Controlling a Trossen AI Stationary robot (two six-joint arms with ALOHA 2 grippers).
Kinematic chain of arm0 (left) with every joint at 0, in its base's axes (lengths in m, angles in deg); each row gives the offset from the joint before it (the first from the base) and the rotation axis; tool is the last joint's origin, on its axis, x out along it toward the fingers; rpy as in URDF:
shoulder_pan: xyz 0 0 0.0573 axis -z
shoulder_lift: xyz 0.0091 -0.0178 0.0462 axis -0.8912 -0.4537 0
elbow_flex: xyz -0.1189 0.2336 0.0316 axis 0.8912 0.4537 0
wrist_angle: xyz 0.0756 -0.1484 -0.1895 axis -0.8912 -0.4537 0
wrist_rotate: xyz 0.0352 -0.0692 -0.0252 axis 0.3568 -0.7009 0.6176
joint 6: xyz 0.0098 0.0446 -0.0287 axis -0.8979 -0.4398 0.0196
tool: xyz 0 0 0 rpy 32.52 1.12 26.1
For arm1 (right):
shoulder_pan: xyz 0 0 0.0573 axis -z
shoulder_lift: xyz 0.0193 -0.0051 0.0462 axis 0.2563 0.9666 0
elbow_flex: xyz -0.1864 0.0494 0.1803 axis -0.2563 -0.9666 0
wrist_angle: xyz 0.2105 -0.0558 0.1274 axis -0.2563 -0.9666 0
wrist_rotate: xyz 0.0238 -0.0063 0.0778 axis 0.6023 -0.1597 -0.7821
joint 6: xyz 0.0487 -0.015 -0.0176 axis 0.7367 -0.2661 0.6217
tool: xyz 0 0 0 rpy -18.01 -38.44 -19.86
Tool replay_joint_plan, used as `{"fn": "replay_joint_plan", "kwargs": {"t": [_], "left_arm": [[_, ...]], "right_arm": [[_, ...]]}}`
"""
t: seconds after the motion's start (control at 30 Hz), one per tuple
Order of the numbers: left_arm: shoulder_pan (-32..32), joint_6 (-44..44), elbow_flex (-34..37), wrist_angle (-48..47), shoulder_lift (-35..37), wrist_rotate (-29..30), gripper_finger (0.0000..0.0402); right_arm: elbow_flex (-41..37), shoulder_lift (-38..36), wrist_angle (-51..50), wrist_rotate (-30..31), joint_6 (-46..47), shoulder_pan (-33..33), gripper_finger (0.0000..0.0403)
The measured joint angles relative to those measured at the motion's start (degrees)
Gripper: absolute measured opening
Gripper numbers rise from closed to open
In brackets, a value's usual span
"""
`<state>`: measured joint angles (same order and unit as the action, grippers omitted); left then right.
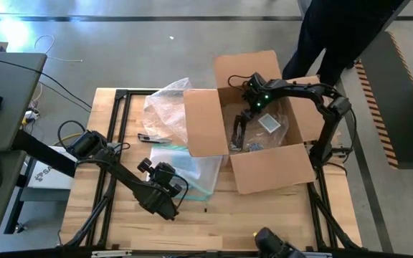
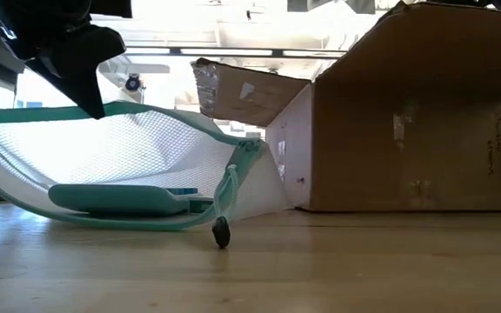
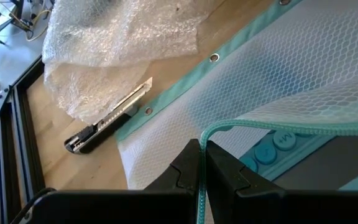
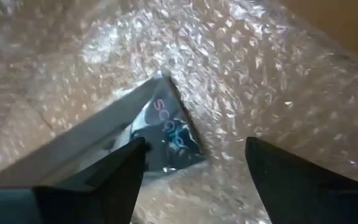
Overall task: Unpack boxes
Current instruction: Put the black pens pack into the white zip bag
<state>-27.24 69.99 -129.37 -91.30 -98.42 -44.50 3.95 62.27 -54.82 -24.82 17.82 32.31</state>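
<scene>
The open cardboard box [image 1: 264, 129] stood at the table's right-hand side. Inside it, the right gripper [image 1: 247, 114] hung partly open over bubble-wrapped contents [image 4: 166, 134]. The left gripper [image 3: 202, 167] pinched shut on the mesh pouch's [image 3: 303, 81] teal edge.

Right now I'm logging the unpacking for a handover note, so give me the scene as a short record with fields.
box: brown cardboard box, flaps open, on the table's right part
right gripper: right gripper open, reaching down inside the box over bubble wrap and a wrapped flat item
left gripper: left gripper shut on the teal edge of the mesh pouch, left of the box
loose on table: utility knife beside a second bubble wrap sheet
person: standing beyond the table's far edge
</scene>
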Motion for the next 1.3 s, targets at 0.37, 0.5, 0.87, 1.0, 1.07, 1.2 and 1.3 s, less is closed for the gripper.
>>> {"fn": "replay_joint_plan", "kwargs": {"t": [0.37, 0.5, 0.87, 1.0, 1.07, 1.2, 1.3], "left_arm": [[0.0, 0.0, 0.0, 0.0, 0.0, 0.1, 0.0000], [0.0, 0.0, 0.0, 0.0, 0.0, 0.1, 0.0000], [0.0, 0.0, 0.0, 0.0, 0.0, 0.0, 0.0000], [0.0, 0.0, 0.0, 0.0, 0.0, 0.0, 0.0000], [0.0, 0.0, 0.0, 0.0, 0.0, 0.0, 0.0000], [0.0, 0.0, 0.0, 0.0, 0.0, 0.0, 0.0000], [0.0, 0.0, 0.0, 0.0, 0.0, 0.0, 0.0000]], "right_arm": [[0.3, 4.3, 2.0, -21.6, -0.5, -0.7, 0.0248], [0.1, 3.5, 2.9, -27.4, -0.1, -0.7, 0.0248], [3.0, 1.9, -5.3, -27.4, -7.3, -1.4, 0.0247], [3.0, 1.9, -5.6, -28.0, -10.5, -3.3, 0.0247], [3.0, 1.9, -5.5, -29.5, -11.9, -4.3, 0.0247], [3.0, 1.9, -4.1, -29.1, -11.6, -5.9, 0.0240], [3.0, 1.8, -2.4, -25.9, -8.8, -7.2, 0.0211]]}}
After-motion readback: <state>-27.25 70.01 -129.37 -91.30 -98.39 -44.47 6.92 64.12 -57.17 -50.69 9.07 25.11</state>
